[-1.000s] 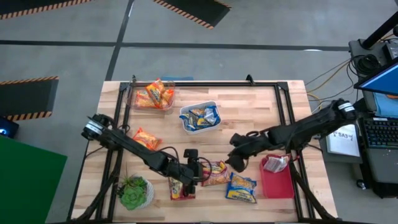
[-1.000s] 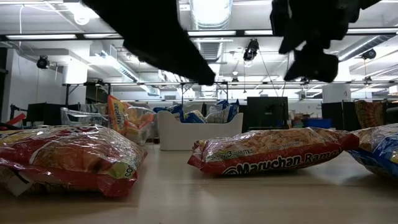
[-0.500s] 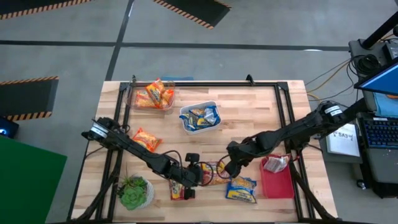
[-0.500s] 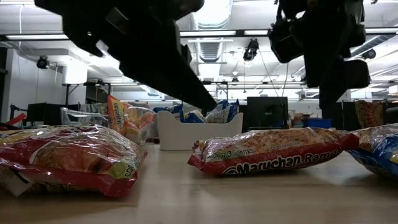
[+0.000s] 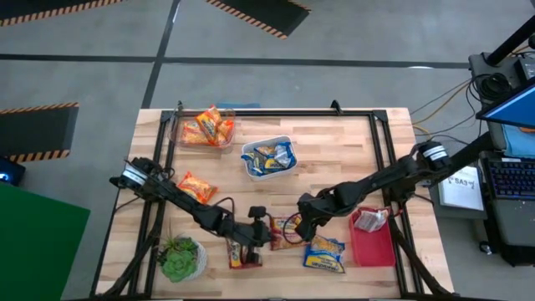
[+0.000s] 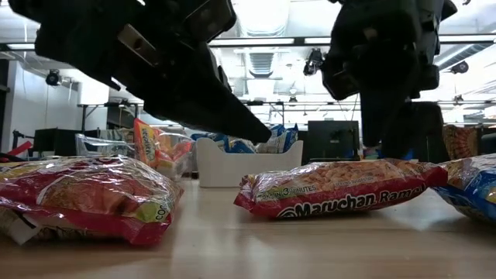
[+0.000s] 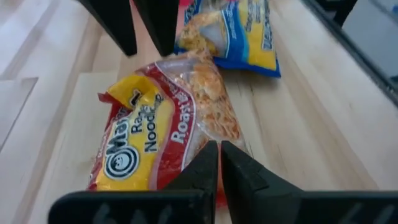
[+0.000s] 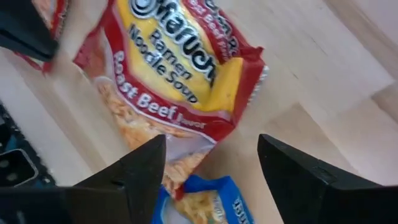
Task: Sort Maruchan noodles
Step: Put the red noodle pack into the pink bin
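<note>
A red Maruchan packet [image 5: 287, 229] lies flat on the table near the front, and shows in the low view [image 6: 341, 194] too. My right gripper [image 8: 214, 163] is open and low over it, with a finger on either side of the packet's end [image 8: 183, 158]. My left gripper [image 7: 218, 167] is shut just short of the packet's other end [image 7: 134, 168], a little above the table [image 6: 262, 136]. A second red packet [image 5: 242, 252], a blue packet [image 5: 324, 253] and an orange packet [image 5: 196, 186] lie loose on the table. My right gripper's open fingers [image 6: 381, 136] reach down to the red packet's end from above. I cannot tell whether they touch it. My left gripper touches nothing that shows.
A clear bin [image 5: 207, 127] with orange packets stands at the far left. A white bin [image 5: 269, 156] holds blue packets. A pink bin [image 5: 374, 242] at the right holds one packet. A potted plant [image 5: 180, 259] stands at the near left corner. A black frame [image 5: 276, 114] runs around the table.
My right gripper has come down and toward the table's near left, to the red packet between the two arms, staying open. My left arm has come lower over the table. The packets lie where they were.
</note>
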You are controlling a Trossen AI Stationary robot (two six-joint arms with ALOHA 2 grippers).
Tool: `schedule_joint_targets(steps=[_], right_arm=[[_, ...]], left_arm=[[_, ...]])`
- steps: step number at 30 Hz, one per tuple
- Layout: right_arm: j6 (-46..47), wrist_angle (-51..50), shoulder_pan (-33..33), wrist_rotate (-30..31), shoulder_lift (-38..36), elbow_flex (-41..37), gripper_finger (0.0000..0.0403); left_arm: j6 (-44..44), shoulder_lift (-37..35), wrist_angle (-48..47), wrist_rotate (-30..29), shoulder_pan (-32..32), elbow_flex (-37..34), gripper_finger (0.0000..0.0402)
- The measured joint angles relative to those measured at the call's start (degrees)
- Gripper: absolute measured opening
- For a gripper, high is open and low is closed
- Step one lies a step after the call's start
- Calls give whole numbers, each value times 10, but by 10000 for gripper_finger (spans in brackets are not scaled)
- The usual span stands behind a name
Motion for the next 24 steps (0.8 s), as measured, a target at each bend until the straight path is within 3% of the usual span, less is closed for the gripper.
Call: schedule_joint_targets(steps=[12, 24], right_arm=[[-23, 36, -16, 1, 27, 0, 300], [-74, 141, -23, -17, 56, -1, 292]], left_arm=[[-20, 45, 43, -2, 19, -12, 0], [-54, 63, 24, -8, 20, -10, 0]])
